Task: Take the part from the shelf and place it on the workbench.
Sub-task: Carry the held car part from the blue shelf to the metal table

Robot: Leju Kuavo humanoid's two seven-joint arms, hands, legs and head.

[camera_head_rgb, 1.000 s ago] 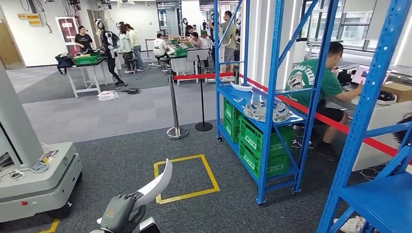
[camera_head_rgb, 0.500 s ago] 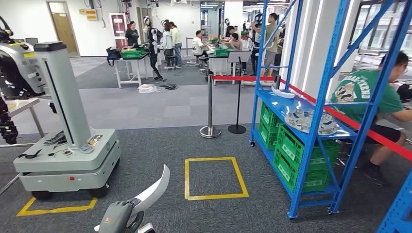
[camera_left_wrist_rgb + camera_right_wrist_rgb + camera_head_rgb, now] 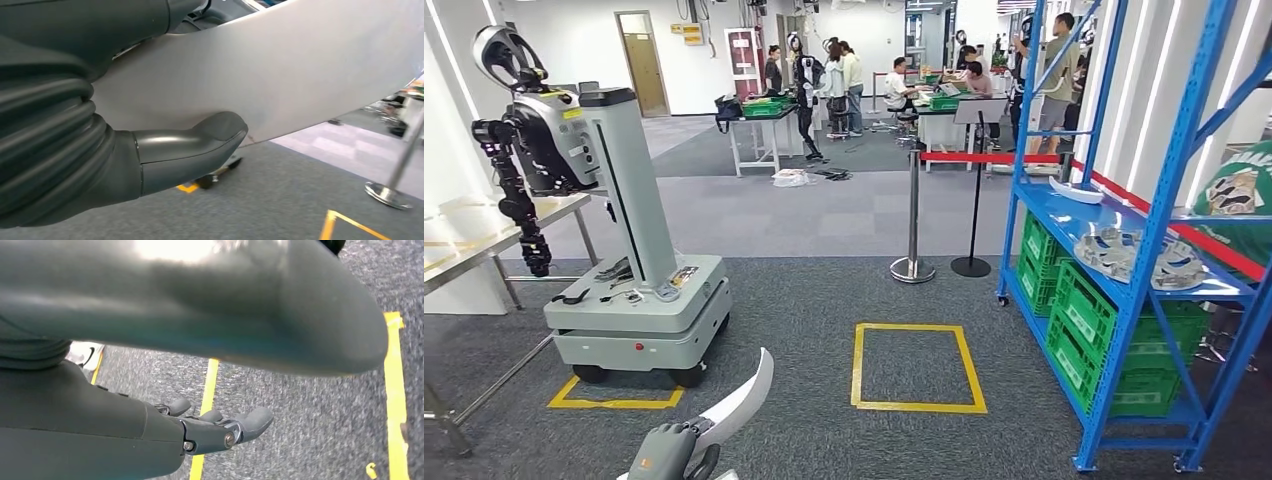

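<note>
My left hand (image 3: 667, 453) sits at the bottom edge of the head view and grips a long curved white part (image 3: 736, 398) that sticks up and to the right. Up close in the left wrist view, the grey thumb (image 3: 192, 145) presses against the part's pale surface (image 3: 280, 70). My right hand (image 3: 220, 427) hangs over grey carpet with its fingers stretched out and nothing in them. A light workbench (image 3: 469, 240) stands at the far left. The blue shelf (image 3: 1114, 250) at the right carries more white parts (image 3: 1139, 255).
A grey wheeled robot base with a tall column (image 3: 639, 300) stands on a yellow floor mark ahead left. A yellow square (image 3: 916, 367) marks the carpet. Stanchions with a red belt (image 3: 912, 215) stand beyond it. Green crates (image 3: 1104, 335) fill the lower shelf. People work at far tables.
The whole view has swung left: the shelf slid to the right edge, and the wheeled base and workbench came further into sight. The part stays in my left hand.
</note>
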